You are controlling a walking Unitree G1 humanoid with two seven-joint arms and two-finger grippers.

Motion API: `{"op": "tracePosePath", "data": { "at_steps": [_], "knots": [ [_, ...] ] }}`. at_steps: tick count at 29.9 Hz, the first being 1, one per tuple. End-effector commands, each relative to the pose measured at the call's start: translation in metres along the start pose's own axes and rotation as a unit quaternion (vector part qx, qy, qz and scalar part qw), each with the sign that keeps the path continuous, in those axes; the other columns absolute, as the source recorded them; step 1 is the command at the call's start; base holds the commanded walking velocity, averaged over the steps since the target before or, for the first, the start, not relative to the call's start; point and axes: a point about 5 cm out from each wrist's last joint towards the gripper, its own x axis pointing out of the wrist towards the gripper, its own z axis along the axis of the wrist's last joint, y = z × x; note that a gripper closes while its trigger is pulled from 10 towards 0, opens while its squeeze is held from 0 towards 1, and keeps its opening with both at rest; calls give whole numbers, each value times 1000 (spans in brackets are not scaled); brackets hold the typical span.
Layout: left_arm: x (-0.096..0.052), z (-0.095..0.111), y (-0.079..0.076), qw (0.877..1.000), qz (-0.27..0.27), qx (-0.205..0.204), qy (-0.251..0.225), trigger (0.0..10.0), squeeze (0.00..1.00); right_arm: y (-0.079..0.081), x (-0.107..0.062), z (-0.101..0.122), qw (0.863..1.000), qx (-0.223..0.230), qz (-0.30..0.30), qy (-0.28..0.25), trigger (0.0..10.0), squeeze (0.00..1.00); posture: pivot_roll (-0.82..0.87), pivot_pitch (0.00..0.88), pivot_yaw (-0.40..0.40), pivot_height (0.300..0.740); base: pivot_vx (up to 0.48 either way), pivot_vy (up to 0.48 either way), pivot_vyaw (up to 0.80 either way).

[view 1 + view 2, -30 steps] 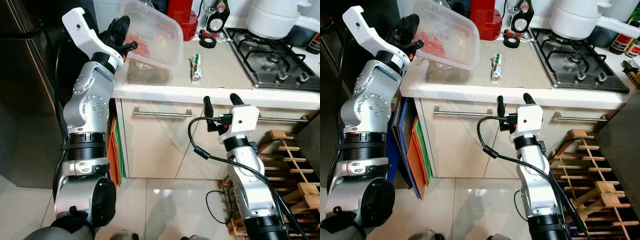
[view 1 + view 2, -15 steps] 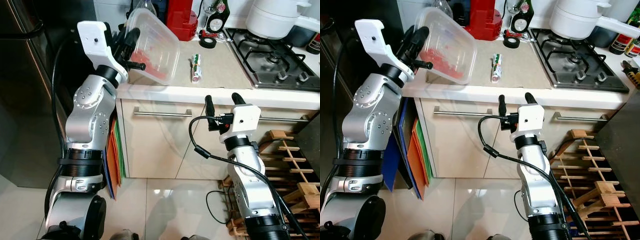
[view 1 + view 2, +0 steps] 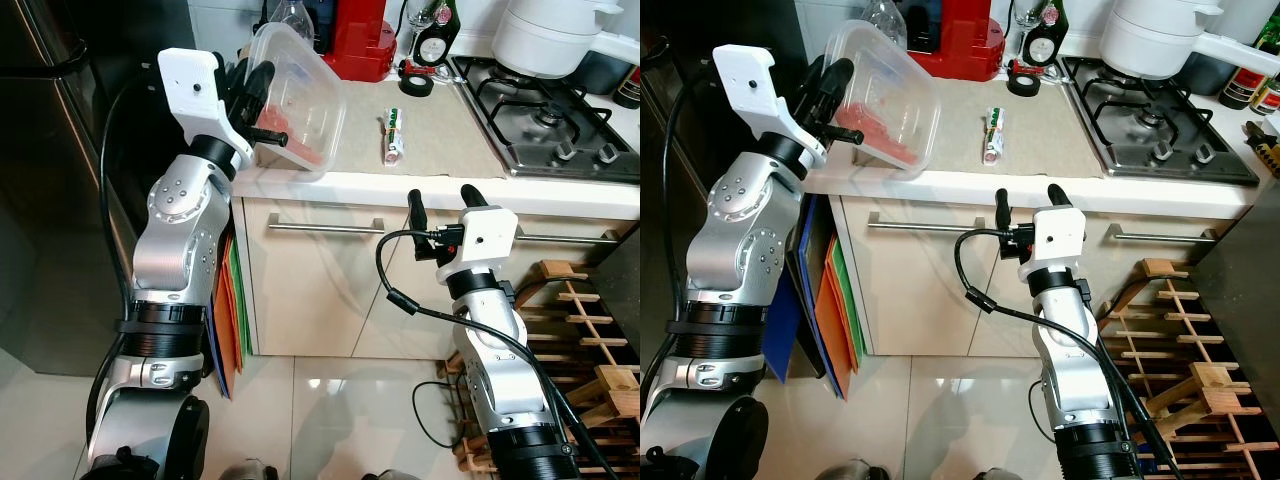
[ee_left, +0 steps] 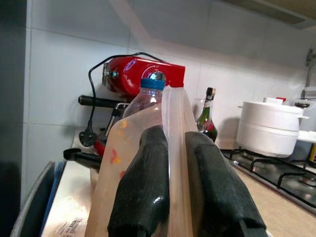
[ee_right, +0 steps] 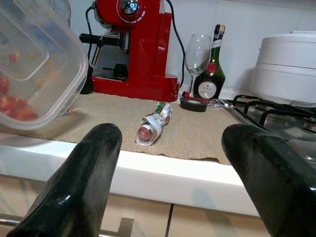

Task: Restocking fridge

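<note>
A clear plastic container [image 3: 298, 95] with red food scraps is pinched by its rim in the left tool [image 3: 252, 95], tilted steeply above the desk [image 3: 440, 140] edge near the dark fridge [image 3: 40, 150]. The right tool [image 3: 440, 205] is held spread wide and empty below the desk front. Contents could be spilled, or the thin rim slipped, if tilted further.

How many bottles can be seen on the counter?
4: a clear plastic bottle with a blue cap behind the held container, a dark glass bottle beside the wine glass, and two bottles to the right of the stove. Others may be hidden.
</note>
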Motion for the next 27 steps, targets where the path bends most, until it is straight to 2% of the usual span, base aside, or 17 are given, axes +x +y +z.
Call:
{"op": "tracePosePath", "data": {
  "at_steps": [1, 27],
  "knots": [
    [4, 3, -3, 1000, 0, 9, -8, 10000, 0, -5, 3, 3, 1000, -6, -6, -10, 10000, 0, 11, 0, -39, 740, 0, 0, 0],
    [5, -2, -5, 1000, 0, 17, -4, 10000, 0, -4, 2, 2, 1000, -6, -4, -9, 10000, 0, 8, 0, -39, 740, -306, 0, 0]
  ]
}}
